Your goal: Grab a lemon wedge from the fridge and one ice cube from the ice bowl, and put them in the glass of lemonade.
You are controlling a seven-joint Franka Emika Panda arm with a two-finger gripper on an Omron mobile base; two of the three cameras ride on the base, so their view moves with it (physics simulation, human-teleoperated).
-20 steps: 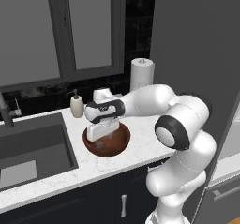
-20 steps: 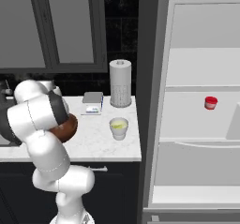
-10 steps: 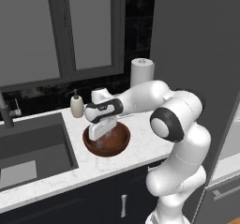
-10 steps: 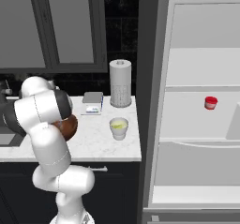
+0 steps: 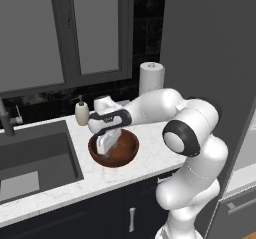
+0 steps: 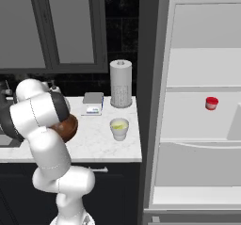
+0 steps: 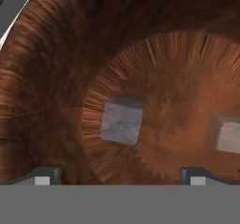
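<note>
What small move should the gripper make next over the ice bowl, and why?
Probably ease straight down and then close. In the hand view the open gripper hangs inside the ice bowl, its fingertips standing wide either side of one ice cube that lies ahead of them, untouched. A second cube sits off to the side, so a slight centring on the nearer one may help.

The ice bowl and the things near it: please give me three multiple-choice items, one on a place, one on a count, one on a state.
1. Where is the end effector?
A. inside the ice bowl
B. over the sink
C. at the fridge shelf

2. How many ice cubes show in the hand view?
A. none
B. two
C. five

3. The end effector's jaws are:
A. shut on a cube
B. open, holding nothing
C. shut on the small red cup

Key: 1 A, its fingers reach down into the bowl. 2 B, one ice cube and a second cube. 3 B, fingertips stand wide apart.
</note>
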